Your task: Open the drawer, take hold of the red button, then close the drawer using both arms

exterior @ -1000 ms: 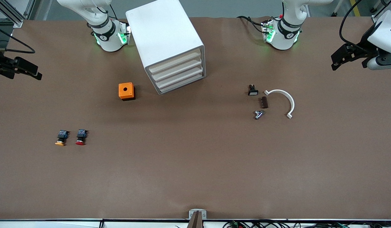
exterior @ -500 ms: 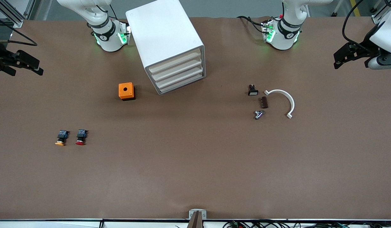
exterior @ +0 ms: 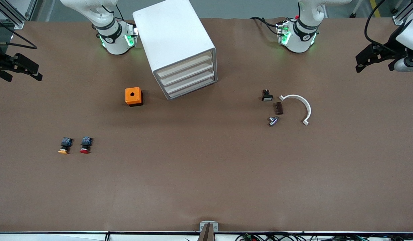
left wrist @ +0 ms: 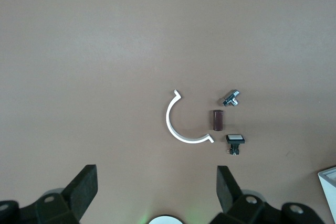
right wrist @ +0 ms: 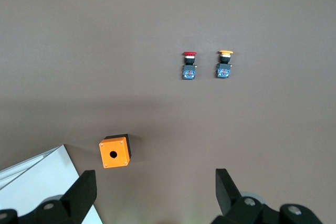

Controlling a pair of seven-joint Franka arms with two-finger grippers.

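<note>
Front view: white cabinet (exterior: 174, 43) sits on the brown counter (exterior: 206, 180) between the two arm bases, all four drawers shut. Top drawer (exterior: 185, 65) flush with the three below it. Orange box with a hole (exterior: 133, 96) just beside the cabinet, toward the right arm's end. Red-capped button (exterior: 85, 145) lies on its side on the counter, well apart from the cabinet, nearer the front camera and toward the right arm's end; yellow-capped button (exterior: 64, 146) just beside it, not touching.

Toward the left arm's end: white C-shaped clip (exterior: 299, 106), small dark brown block (exterior: 279, 108), small black switch with white face (exterior: 267, 95), small metal piece (exterior: 273, 121), all near each other.

Left tool (exterior: 373, 60) up in the air over the left arm's end of the counter, fingers spread wide, empty. Right tool (exterior: 19, 68) up over the right arm's end edge, also spread wide, empty.

Left wrist view: fingers (left wrist: 84, 190) apart, clip cluster on the counter below. Right wrist view: fingers (right wrist: 81, 195) apart, both buttons, orange box and a cabinet corner below.
</note>
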